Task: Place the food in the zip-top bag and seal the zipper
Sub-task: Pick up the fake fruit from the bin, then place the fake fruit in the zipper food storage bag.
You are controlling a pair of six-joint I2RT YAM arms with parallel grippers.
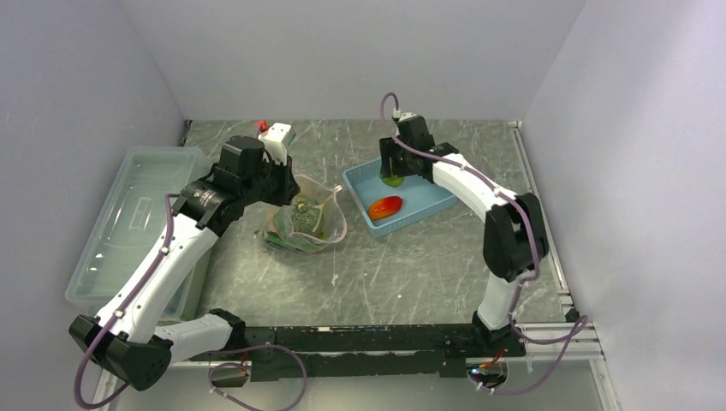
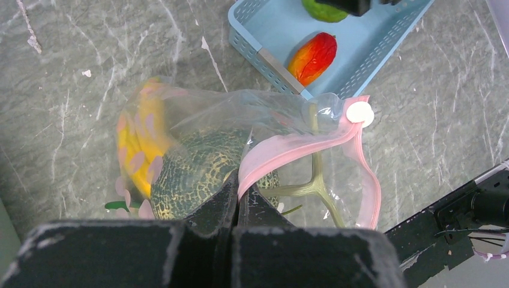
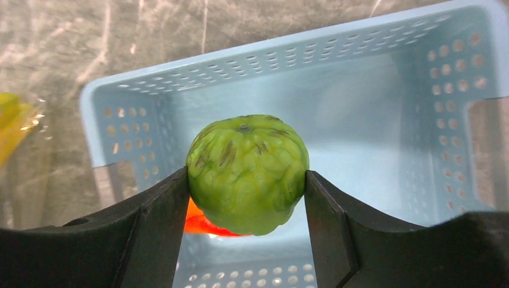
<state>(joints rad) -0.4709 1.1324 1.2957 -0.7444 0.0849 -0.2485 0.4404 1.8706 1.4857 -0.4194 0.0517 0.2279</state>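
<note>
The clear zip-top bag (image 1: 304, 218) lies mid-table with its pink zipper (image 2: 300, 144) gaping. Inside it I see the yellow banana (image 2: 135, 150), the dark green round fruit (image 2: 198, 174) and a thin green vegetable (image 2: 315, 180). My left gripper (image 2: 239, 192) is shut on the pink zipper strip and holds the mouth up. My right gripper (image 3: 246, 186) is shut on the lime-green fruit (image 3: 247, 171), held above the light-blue basket (image 1: 428, 205), as the top view (image 1: 393, 178) also shows. The red-orange fruit (image 1: 385, 206) lies in the basket. The eggplant is not visible.
A large translucent bin (image 1: 128, 223) stands at the left under the left arm. The light-blue basket's near corner (image 2: 264, 60) sits just beyond the bag's mouth. A white slider tab (image 2: 359, 112) sits at the zipper's far end.
</note>
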